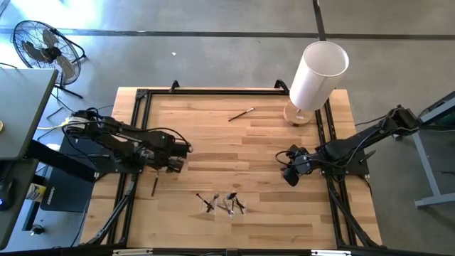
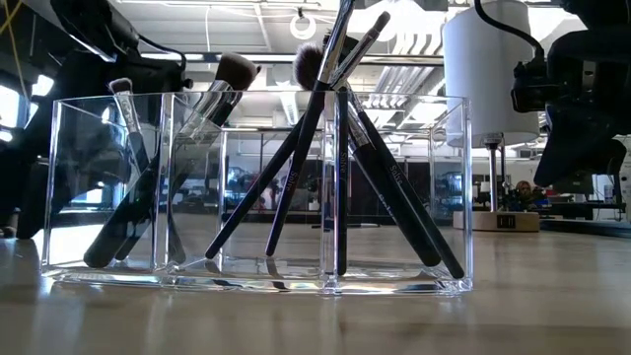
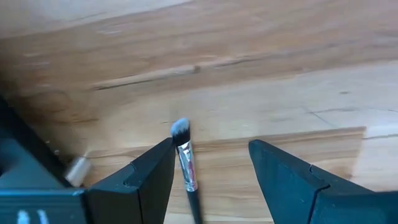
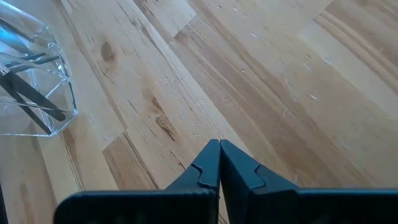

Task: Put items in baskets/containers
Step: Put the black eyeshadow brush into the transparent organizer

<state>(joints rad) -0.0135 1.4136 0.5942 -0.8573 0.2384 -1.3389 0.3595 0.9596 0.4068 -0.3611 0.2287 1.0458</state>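
Observation:
A clear compartmented holder [image 1: 223, 204] [image 2: 444, 197] [image 4: 59, 115] stands near the table's near edge. Several dark-handled brushes [image 2: 296, 168] lean upright in it. One dark brush [image 1: 155, 186] [image 3: 186, 165] lies flat on the wood left of the holder. My left gripper [image 1: 173, 165] [image 3: 211, 144] is open just above it, one finger on either side, the brush close to one finger [image 3: 155, 171]. Its pale bristle tip [image 3: 180, 129] points away from the wrist. Another brush [image 1: 242, 114] lies flat near the far edge. My right gripper [image 1: 290, 174] [image 4: 219, 146] is shut, right of the holder.
A tall white cylinder [image 1: 318, 75] [image 2: 488, 69] on a round wooden base stands at the far right corner. Black frame rails [image 1: 138, 114] run along the table's sides; one rail shows close to my left gripper [image 3: 25, 162]. A fan [image 1: 43, 46] stands on the floor beyond the left.

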